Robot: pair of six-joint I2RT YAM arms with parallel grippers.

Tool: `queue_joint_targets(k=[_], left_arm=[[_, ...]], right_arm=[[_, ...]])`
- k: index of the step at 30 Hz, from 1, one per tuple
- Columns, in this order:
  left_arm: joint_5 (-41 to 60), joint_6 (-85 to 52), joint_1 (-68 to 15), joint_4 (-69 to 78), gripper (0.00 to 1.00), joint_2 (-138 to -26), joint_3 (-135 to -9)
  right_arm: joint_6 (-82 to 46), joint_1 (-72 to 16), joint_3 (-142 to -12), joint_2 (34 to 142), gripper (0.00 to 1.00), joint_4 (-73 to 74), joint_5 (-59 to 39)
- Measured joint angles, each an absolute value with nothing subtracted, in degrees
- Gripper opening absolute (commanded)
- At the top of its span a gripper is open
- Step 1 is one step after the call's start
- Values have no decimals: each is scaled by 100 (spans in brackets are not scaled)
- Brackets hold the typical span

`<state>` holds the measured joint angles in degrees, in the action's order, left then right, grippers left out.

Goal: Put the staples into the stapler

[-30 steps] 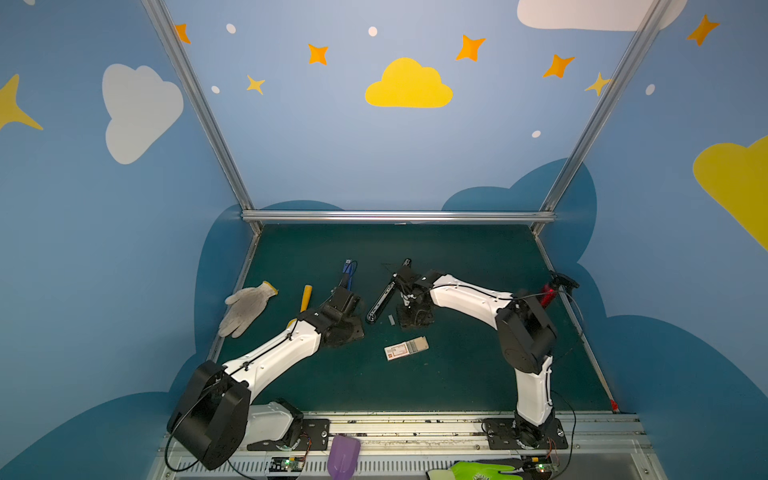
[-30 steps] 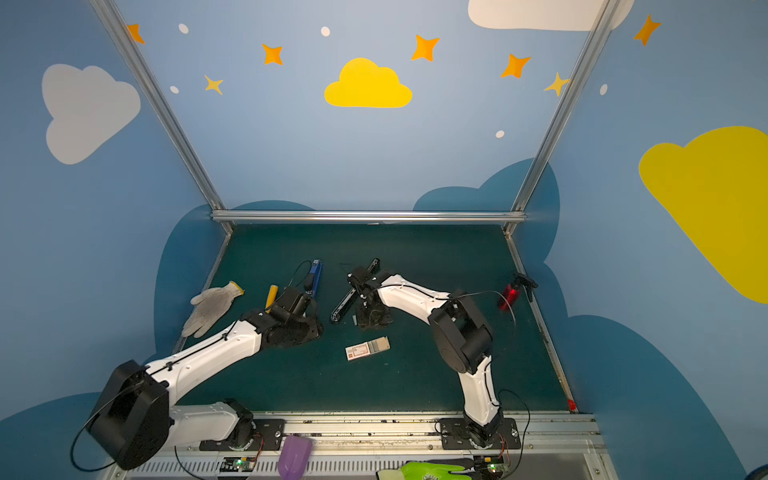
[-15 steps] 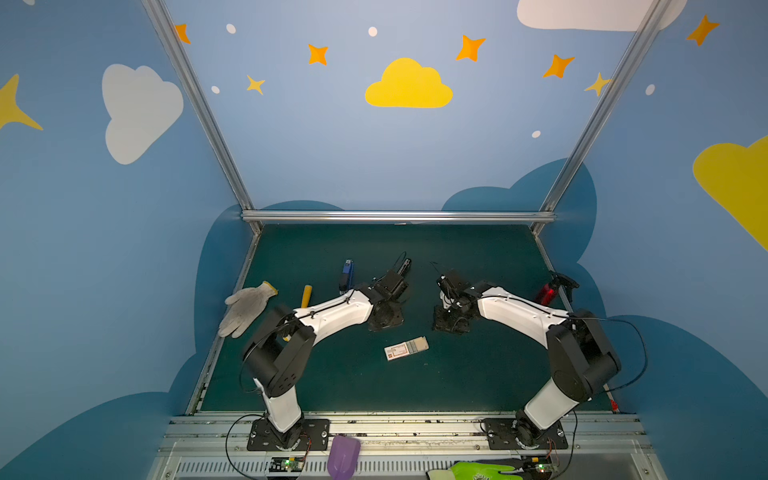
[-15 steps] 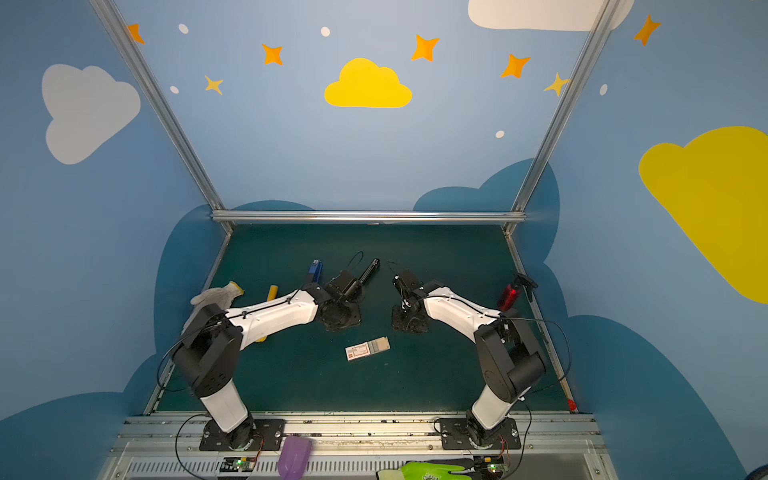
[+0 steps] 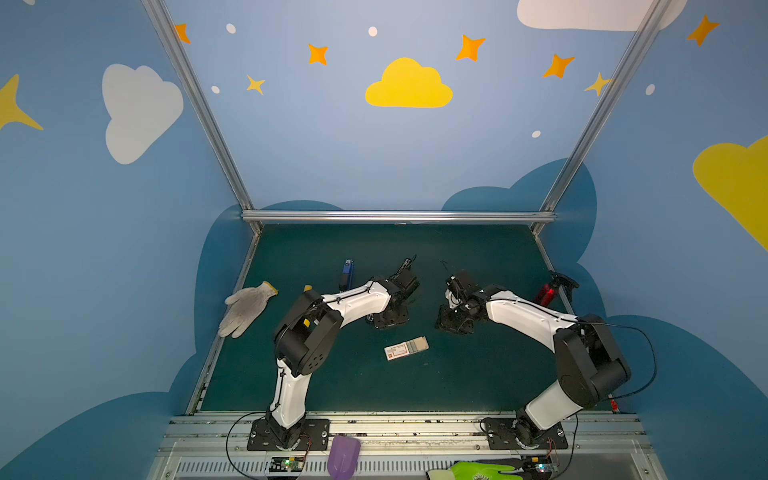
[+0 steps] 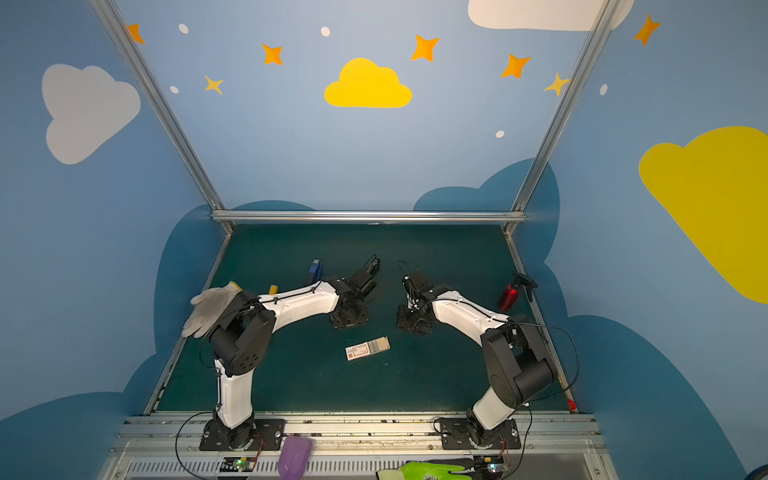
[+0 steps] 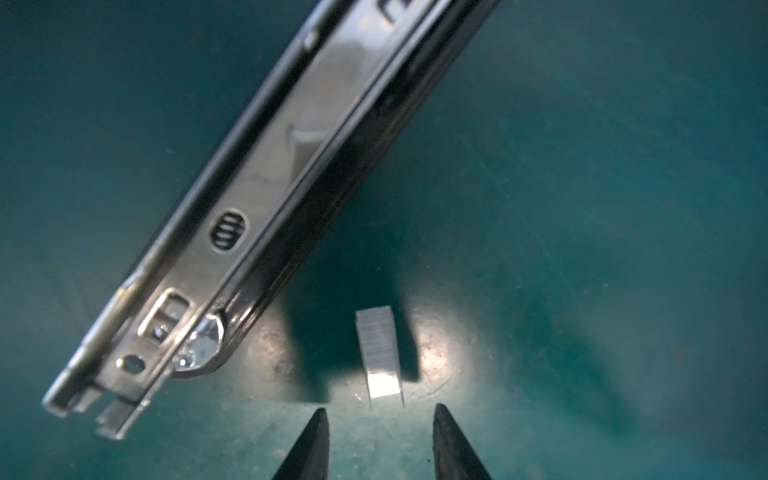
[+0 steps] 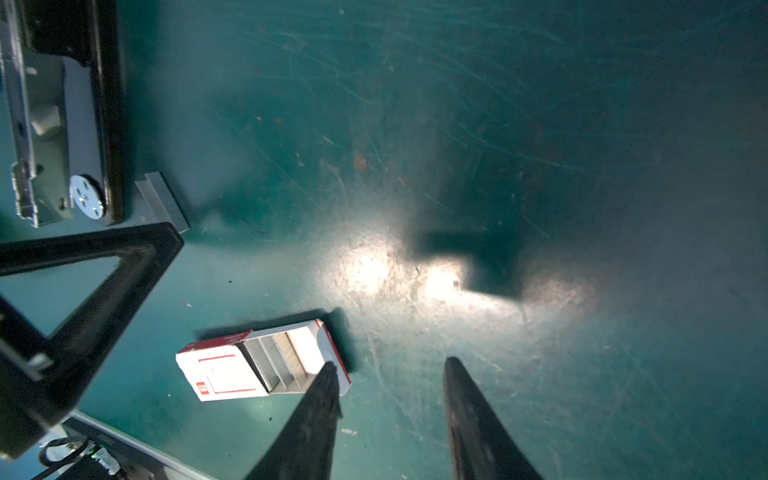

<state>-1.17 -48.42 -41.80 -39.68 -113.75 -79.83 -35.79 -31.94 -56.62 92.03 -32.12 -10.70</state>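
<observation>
One strip of staples (image 7: 379,353) lies on the mat (image 7: 582,208) beside the opened stapler (image 7: 266,174), just ahead of the left gripper (image 7: 380,409): fingers spread, empty, apparently aligned to pinch it. Likewise the right gripper (image 8: 390,362) is spread, empty; the staple box (image 5: 406,348) sits below centre in both top views.

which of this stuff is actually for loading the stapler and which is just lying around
For the job: stapler, loose staple strip, open staple box.
Just lying about: white glove, blue item, red bottle, purple scoop, green glove.
</observation>
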Motion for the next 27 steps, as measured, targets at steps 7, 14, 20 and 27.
queue_joint_targets(k=[7, 14, 20, 27], left_arm=[[-158, -4810, -4180, -4023, 34, -11548, -8053], [-198, -4707, -4180, -4071, 29, -11616, -8143], [-196, -4615, -4180, -4104, 25, -11631, -8156], [-196, -4469, -4180, -4147, 16, -11644, -8176]], right_arm=[[-3601, -3192, -5568, 9203, 42, -3135, -1109], [-3629, -3170, -5487, 9201, 42, -3096, -1146], [-3697, -3170, -5454, 9198, 42, -3072, -1162], [-3730, -3170, -5419, 9198, 41, -3044, -1170]])
